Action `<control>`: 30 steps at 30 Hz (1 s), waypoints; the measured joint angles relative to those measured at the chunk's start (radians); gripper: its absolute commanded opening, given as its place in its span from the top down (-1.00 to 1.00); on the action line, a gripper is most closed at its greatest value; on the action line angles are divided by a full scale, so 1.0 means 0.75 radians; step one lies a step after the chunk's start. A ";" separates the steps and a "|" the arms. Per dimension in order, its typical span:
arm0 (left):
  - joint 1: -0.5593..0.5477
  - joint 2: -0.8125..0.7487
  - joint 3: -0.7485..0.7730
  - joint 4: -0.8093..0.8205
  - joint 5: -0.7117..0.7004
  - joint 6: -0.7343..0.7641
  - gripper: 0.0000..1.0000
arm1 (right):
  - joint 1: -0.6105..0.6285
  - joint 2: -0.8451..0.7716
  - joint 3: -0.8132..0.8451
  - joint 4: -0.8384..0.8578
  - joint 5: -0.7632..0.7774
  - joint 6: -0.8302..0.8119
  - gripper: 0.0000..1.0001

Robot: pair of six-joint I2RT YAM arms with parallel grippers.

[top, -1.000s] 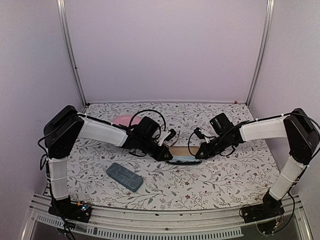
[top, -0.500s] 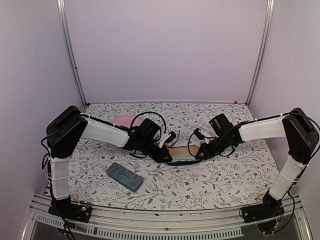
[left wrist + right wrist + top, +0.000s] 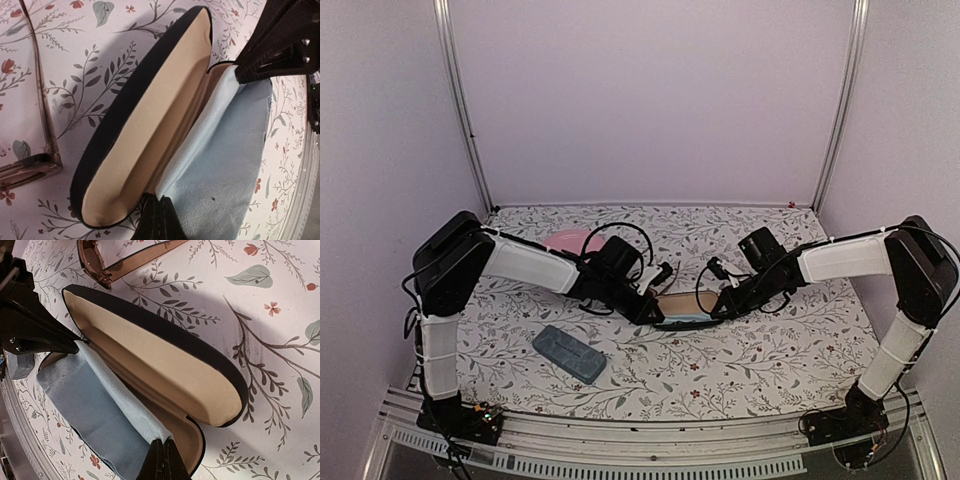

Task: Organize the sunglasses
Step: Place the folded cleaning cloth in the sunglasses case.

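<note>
A black hard case [image 3: 686, 299] lies open between my two grippers, its tan lining [image 3: 145, 110] facing up. A light blue cloth [image 3: 220, 150] is draped over the case's lower half [image 3: 195, 440]. My left gripper [image 3: 159, 201] is shut on the cloth's left end, and my right gripper [image 3: 162, 444] is shut on its right end. Reddish-brown sunglasses [image 3: 112, 262] lie on the table just beyond the case's lid, and one corner of them [image 3: 27, 167] shows in the left wrist view. In the top view the sunglasses are hidden by the arms.
A grey-blue rectangular case [image 3: 569, 353] lies on the flowered tablecloth at the front left. A pink object [image 3: 565, 240] sits behind the left arm. Purple walls and metal posts close in the back and sides.
Both grippers have stayed in about the same place with the blue cloth, which still lies over the case's lower half.
</note>
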 measured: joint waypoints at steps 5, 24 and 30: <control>0.000 0.000 0.000 -0.007 -0.008 0.009 0.91 | 0.000 0.000 0.000 -0.002 0.000 -0.004 0.87; -0.001 -0.001 0.002 -0.024 -0.032 0.009 0.56 | 0.000 -0.011 0.022 -0.048 0.001 -0.004 0.70; -0.002 -0.016 0.002 -0.026 -0.037 0.008 0.47 | 0.000 -0.042 0.025 -0.065 0.001 -0.004 0.64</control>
